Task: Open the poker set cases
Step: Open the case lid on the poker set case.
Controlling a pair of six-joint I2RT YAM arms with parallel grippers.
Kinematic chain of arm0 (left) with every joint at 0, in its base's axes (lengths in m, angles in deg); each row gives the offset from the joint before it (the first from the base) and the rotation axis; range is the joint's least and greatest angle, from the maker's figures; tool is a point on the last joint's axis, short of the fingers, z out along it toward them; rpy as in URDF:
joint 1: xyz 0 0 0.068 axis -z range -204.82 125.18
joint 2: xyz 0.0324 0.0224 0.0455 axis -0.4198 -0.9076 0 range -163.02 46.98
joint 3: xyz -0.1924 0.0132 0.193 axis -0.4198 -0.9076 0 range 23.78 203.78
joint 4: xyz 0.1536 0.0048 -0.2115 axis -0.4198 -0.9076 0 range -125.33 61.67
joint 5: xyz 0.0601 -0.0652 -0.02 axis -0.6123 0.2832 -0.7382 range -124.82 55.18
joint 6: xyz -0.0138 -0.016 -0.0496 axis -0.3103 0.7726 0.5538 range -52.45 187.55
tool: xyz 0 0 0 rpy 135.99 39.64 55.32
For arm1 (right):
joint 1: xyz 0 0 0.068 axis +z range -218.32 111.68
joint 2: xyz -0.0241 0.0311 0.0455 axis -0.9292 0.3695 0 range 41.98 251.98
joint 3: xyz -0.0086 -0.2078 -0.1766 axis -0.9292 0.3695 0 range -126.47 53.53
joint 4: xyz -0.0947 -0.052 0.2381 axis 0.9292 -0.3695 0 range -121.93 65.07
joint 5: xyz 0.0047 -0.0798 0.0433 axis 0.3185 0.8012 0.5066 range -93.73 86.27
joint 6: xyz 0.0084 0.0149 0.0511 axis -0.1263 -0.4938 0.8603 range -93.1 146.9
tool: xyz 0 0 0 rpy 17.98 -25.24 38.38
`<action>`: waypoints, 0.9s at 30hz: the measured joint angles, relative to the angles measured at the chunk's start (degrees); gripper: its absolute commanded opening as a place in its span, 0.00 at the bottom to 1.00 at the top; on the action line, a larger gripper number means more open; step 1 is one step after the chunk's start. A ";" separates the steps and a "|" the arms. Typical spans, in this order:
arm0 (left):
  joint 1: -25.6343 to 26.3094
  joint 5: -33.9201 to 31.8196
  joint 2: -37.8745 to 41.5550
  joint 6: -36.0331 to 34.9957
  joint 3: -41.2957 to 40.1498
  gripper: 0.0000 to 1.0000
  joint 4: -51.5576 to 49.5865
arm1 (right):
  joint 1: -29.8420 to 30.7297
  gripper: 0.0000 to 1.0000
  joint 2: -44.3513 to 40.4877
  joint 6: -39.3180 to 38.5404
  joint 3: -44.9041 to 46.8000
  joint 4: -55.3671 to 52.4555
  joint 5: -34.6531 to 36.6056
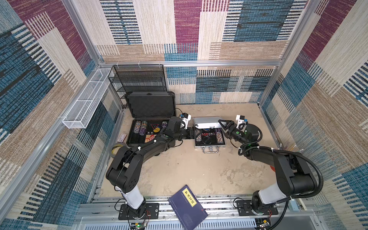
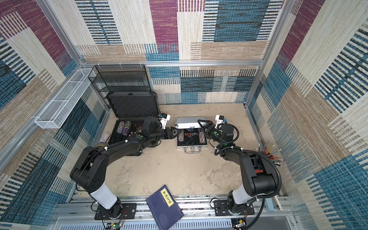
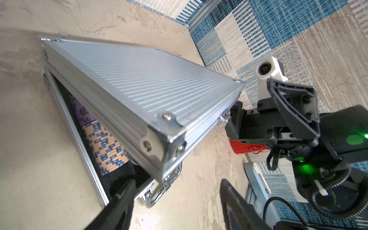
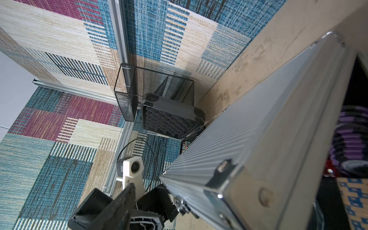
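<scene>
Two cases, one still unfinished: the dark grey case (image 1: 151, 105) stands fully open at the rear left against the mesh rack (image 1: 139, 79), while the silver case (image 1: 206, 121) mid-table has its lid (image 3: 139, 83) only half raised (chips show beneath). The left gripper (image 1: 192, 132) and right gripper (image 1: 223, 127) flank the lid, jaws spread, clamping nothing; next, I judge, it needs tipping back past upright

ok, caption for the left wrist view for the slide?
Silver case lid partly raised over chips; left tool open in front, right tool at the lid's far end.
</scene>
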 measured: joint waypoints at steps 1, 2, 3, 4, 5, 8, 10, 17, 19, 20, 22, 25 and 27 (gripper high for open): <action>-0.02 -0.20 0.42 -0.13 -0.26 0.69 -0.22 | 0.00 0.72 0.48 0.02 -0.70 0.28 0.07; -0.07 -0.61 0.90 -0.35 -0.57 0.69 -0.46 | 0.00 0.71 0.98 0.24 -1.53 0.59 0.09; -0.13 -1.09 1.40 -0.48 -0.98 0.68 -0.59 | 0.00 0.69 1.53 0.39 -2.43 0.85 0.11; -0.13 -1.14 1.77 -0.76 -1.40 0.67 -0.63 | 0.00 0.67 2.03 0.63 -3.26 1.20 0.11; -0.13 -1.22 2.08 -1.09 -1.79 0.67 -0.63 | 0.00 0.66 2.51 0.66 -4.07 1.46 0.11; -0.13 -2.34 2.21 -1.92 -3.26 0.64 -0.68 | 0.00 0.63 4.22 1.05 -6.60 2.10 0.09; -0.13 -2.69 1.60 -2.19 -4.04 0.63 -0.81 | 0.00 0.60 5.60 1.05 -8.31 2.29 0.07; 0.11 -2.75 -2.08 -2.51 -6.47 0.58 -0.72 | 0.00 0.54 10.14 0.98 -14.21 2.19 -0.35; 0.11 -2.93 -2.95 -2.51 -6.86 0.57 -0.37 | 0.00 0.53 11.17 0.79 -15.63 1.86 -0.35; 0.11 -2.93 -3.39 -2.51 -6.91 0.57 -0.13 | 0.00 0.52 11.65 0.79 -16.28 1.75 -0.37; 0.11 -2.93 -4.31 -2.49 -6.91 0.55 0.57 | 0.02 0.50 12.74 0.79 -17.84 1.51 -0.31; 0.15 -2.93 -5.73 -2.40 -6.82 0.52 1.31 | 0.04 0.48 14.16 0.83 -19.74 1.44 0.09; 0.17 -2.93 -6.67 -2.32 -6.67 0.50 1.60 | 0.09 0.47 15.02 1.31 -20.79 1.49 0.17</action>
